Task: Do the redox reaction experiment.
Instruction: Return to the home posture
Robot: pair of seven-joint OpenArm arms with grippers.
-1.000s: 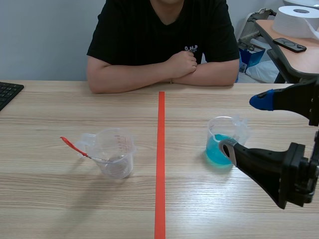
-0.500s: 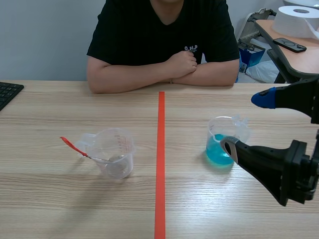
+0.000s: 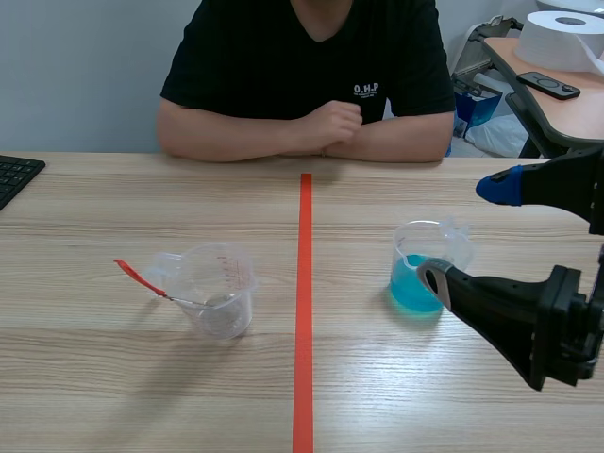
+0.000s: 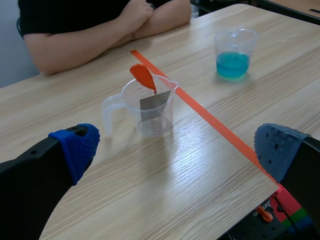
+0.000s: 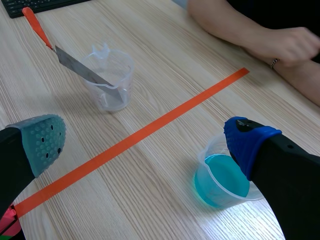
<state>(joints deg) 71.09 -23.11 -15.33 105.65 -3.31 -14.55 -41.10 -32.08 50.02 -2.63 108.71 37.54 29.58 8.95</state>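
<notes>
A clear measuring cup stands left of the orange-red tape line, and a metal strip with a red handle leans out of it. To the right of the line is a clear cup of blue liquid. My right gripper hovers open just right of the blue cup, one finger beside it and one above. Seen from the right wrist, the blue cup lies under the blue-padded finger of that gripper, with the measuring cup farther ahead. My left gripper is open, well short of the measuring cup.
A person sits across the table with folded forearms resting on its far edge. A black keyboard lies at the far left. A side table with a paper roll stands at the back right.
The person has shifted their arms and body slightly. My right gripper has stayed in place near the blue cup. Both cups stay where they were.
</notes>
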